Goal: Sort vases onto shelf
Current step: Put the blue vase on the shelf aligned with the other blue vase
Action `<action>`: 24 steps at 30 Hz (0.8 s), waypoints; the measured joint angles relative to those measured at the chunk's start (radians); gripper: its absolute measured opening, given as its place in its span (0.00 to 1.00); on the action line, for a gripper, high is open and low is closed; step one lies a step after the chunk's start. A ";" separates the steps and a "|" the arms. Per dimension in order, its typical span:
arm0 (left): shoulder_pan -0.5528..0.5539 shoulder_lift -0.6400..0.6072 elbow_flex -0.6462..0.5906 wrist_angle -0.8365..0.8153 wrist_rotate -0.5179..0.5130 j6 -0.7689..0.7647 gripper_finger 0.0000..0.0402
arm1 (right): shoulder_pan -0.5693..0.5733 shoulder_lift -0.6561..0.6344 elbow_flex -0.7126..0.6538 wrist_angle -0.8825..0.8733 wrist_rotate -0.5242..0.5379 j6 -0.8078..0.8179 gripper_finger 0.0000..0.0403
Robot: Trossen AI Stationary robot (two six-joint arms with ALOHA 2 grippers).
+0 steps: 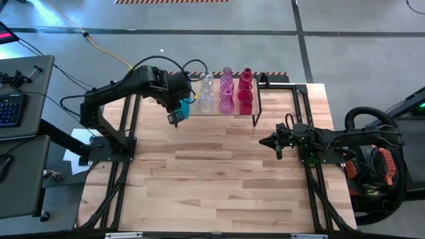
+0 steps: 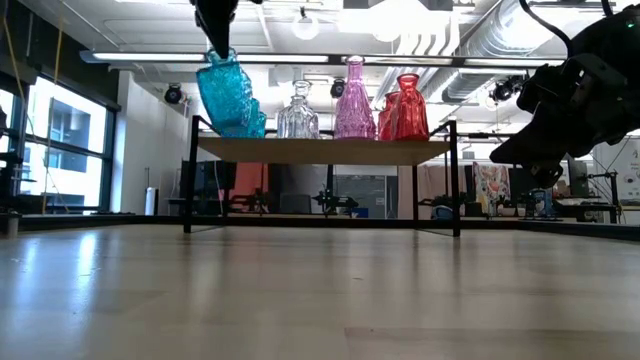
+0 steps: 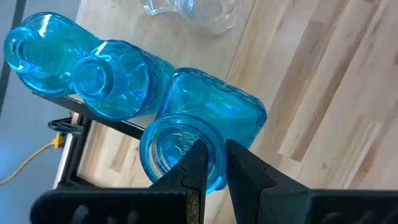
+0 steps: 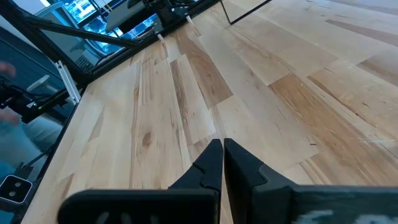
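I'm working in what looks like a robotics lab or industrial workshop. My table (image 1: 219, 179) is a butcher-block top on a black metal frame, standing on a grey concrete floor (image 1: 345, 46) marked with taped lines and a hazard stripe (image 1: 172, 2). A yellow cable (image 1: 106, 53) runs loose across that floor. To one side sits a desk with a keyboard (image 1: 10, 109). Looking level across the table, I see a high open ceiling with exposed ducts (image 2: 480, 40), hanging lamps (image 2: 305, 25), strip lights and tall windows (image 2: 60, 150), with more equipment and stands along the far wall.
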 joint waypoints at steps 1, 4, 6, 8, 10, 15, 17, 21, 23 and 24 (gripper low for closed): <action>0.000 0.007 0.000 0.000 -0.007 0.000 0.09 | 0.000 0.000 0.000 0.000 0.000 0.000 0.00; 0.000 0.023 0.000 0.003 -0.019 0.005 0.09 | 0.000 0.000 0.000 0.000 0.000 0.000 0.00; 0.000 0.028 0.001 0.004 -0.029 0.005 0.09 | 0.000 0.000 0.000 0.000 0.000 0.000 0.00; -0.001 0.030 0.002 0.005 -0.036 0.010 0.09 | 0.000 0.000 0.000 0.000 0.000 0.000 0.00; -0.001 0.030 0.002 0.003 -0.037 0.009 0.09 | 0.000 0.000 0.000 0.000 0.000 0.000 0.00; 0.000 0.032 0.001 0.000 -0.073 0.011 0.09 | 0.000 0.000 0.000 0.000 0.000 0.000 0.00; 0.000 0.032 0.000 -0.001 -0.084 0.011 0.09 | 0.000 0.000 0.000 0.000 0.000 0.000 0.00; 0.002 0.032 0.000 -0.001 -0.089 0.011 0.09 | 0.000 0.000 0.000 0.000 0.000 0.000 0.00; 0.007 0.032 0.000 -0.001 -0.086 0.008 0.09 | 0.000 0.000 0.000 0.000 0.000 0.000 0.00; 0.010 0.032 0.000 -0.001 -0.086 0.008 0.09 | 0.000 0.000 0.000 0.000 0.000 0.000 0.00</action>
